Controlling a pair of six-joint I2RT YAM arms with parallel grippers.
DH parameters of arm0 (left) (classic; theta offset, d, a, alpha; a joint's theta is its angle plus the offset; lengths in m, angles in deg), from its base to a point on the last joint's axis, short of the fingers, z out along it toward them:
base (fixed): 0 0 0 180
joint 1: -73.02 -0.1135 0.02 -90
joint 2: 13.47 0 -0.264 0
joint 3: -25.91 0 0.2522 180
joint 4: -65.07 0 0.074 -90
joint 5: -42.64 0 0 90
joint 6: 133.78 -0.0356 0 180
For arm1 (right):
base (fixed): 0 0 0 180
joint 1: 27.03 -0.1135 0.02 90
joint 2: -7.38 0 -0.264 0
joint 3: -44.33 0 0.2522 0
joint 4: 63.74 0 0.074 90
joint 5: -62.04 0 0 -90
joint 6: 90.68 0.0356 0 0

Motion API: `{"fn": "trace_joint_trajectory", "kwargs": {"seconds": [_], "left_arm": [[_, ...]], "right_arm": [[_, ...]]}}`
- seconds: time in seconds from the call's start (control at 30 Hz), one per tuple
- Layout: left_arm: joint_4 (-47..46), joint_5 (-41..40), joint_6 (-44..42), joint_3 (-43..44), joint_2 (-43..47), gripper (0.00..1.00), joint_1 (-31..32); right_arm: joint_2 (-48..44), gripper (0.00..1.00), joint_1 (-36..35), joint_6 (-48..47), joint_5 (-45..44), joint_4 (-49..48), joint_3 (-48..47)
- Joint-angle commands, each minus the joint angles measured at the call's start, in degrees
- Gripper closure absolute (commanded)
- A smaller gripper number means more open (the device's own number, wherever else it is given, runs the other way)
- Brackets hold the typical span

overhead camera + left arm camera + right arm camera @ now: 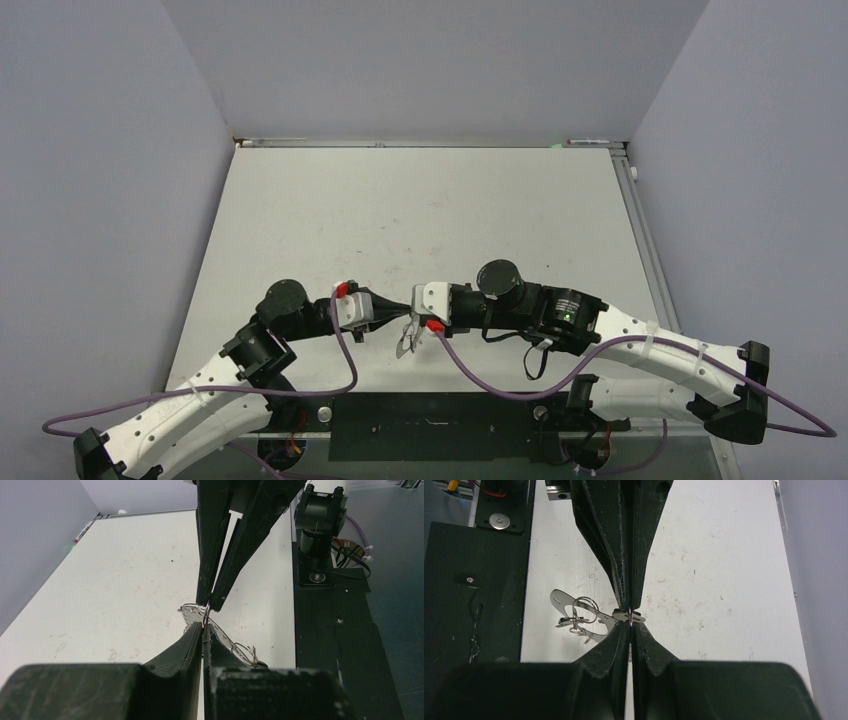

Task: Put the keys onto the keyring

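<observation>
Silvery keyring (560, 599), a thin curved strip, carries small wire loops (586, 608).

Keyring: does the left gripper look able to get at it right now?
Likely yes: the left gripper looks shut on the keyring, tip to tip with the right gripper, which pinches it too; nothing stands between them.

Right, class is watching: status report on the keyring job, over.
Left claw shut, right claw shut, tip to tip on the keyring. Small wire loops dangle from it. Nothing in the way.
</observation>
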Motion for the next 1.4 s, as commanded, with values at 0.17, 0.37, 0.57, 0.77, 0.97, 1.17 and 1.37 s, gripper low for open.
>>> {"fn": "trace_joint_trajectory", "kwargs": {"seconds": [0.17,0.37,0.57,0.77,0.97,1.17,1.37], "left_arm": [[-2.0,-0.6,-0.3,2.4,0.7,1.0,0.2],[-2.0,-0.4,-0.3,2.4,0.7,1.0,0.2],[-2.5,-0.2,-0.1,2.1,0.9,0.87,0.2],[-3.8,0.1,0.4,1.4,1.7,0.61,0.2],[-4.2,1.3,0.7,1.4,1.3,0.62,0.2],[-4.4,2.4,0.9,1.4,0.9,0.68,0.2],[-4.4,2.6,1.0,1.4,0.9,0.75,0.2]], "right_arm": [[-5.6,0.95,0.3,0.7,1.3,-7.1,1.3],[-5.5,0.95,0.3,1.0,1.6,-7.5,1.6],[-5.3,0.95,0.3,1.0,1.6,-7.6,1.8],[-5.3,0.95,0.3,1.2,2.2,-8.2,2.2],[-4.8,0.95,0.3,1.7,3.2,-9.1,2.5],[-4.7,0.95,0.3,2.7,5.3,-12.0,3.1],[-4.0,0.95,0.3,3.1,6.1,-13.3,3.3]]}}
